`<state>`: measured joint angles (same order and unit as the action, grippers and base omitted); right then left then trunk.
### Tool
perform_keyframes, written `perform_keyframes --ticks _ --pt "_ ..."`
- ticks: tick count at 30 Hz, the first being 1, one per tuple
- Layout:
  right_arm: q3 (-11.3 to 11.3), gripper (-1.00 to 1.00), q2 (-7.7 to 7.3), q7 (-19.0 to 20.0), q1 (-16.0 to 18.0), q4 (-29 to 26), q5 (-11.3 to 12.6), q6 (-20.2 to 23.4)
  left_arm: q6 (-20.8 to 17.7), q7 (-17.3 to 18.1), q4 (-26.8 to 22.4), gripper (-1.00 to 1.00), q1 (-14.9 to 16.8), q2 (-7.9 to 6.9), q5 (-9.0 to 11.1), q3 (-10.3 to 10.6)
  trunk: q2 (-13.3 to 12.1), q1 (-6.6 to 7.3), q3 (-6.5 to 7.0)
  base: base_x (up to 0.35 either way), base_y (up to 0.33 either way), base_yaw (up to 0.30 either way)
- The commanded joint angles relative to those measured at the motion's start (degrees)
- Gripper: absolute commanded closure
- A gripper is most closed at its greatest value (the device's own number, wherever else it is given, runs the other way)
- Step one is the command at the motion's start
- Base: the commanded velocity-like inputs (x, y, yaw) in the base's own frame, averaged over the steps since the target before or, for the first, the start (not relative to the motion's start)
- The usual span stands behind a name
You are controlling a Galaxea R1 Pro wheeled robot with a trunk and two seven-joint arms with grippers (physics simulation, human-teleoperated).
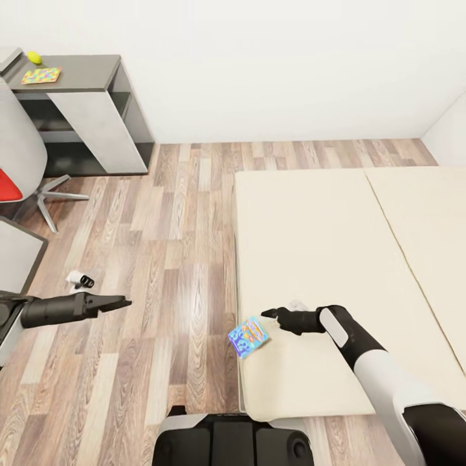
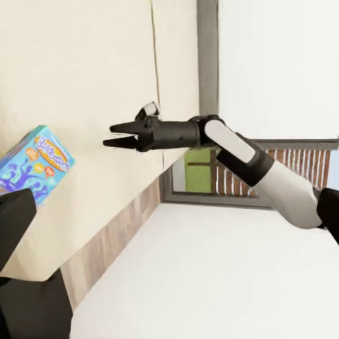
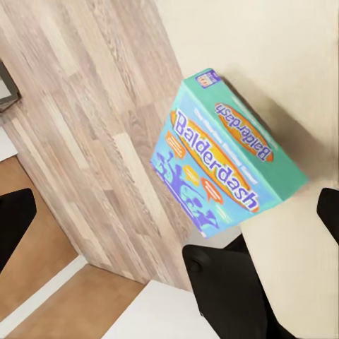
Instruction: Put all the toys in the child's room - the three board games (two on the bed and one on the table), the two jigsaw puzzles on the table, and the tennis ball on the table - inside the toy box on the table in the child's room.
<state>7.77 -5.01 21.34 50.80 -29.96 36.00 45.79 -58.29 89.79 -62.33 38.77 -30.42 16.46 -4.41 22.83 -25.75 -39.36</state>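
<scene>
A small blue board game lies at the bed's near left edge, partly overhanging the floor; its lid reads "Balderdash". My right gripper hovers open just above and behind it, nothing between its fingers, and it also shows over the mattress as right gripper. My left gripper is open over the wooden floor, well left of the bed. Far back left, the table's dark grey end carries the tennis ball and one jigsaw puzzle. The toy box is out of view.
A grey swivel chair with a red seat stands by the table at the left. A small white and black wrist camera is mounted on my left arm. Wooden floor runs between table and bed.
</scene>
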Motion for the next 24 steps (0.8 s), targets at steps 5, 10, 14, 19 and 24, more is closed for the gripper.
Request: perform_keyframes --ticks 5,10,14,19,24 --pt "0.3 -1.00 -1.59 4.4 0.0 0.0 -0.1 -2.3 1.3 0.2 3.3 -1.00 0.0 -0.94 -0.1 -0.1 0.1 -0.04 0.41 0.000 0.000 0.000" --pt "0.3 -1.00 -2.22 8.7 -1.0 -0.1 -0.5 -5.4 2.8 0.2 4.6 -1.00 0.0 -1.20 -0.3 0.0 0.1 -0.04 0.88 0.000 0.000 0.000" --pt "0.3 -1.00 -2.39 10.0 -1.7 -0.4 -0.7 -6.3 3.2 0.2 4.9 -1.00 0.0 -1.21 -0.4 0.1 0.1 -0.04 1.26 0.000 0.000 0.000" --pt "0.3 -1.00 -2.55 10.8 -2.2 -1.1 -0.7 -6.8 3.4 0.2 5.1 -1.00 0.0 -1.16 -0.5 0.2 0.1 -0.04 1.73 0.000 0.000 0.000" --pt "0.2 -1.00 -2.70 11.3 -2.9 -1.4 -0.8 -7.1 3.4 0.2 5.1 -1.00 0.0 -1.14 -0.5 0.2 0.1 -0.04 2.20 0.000 0.000 0.000"
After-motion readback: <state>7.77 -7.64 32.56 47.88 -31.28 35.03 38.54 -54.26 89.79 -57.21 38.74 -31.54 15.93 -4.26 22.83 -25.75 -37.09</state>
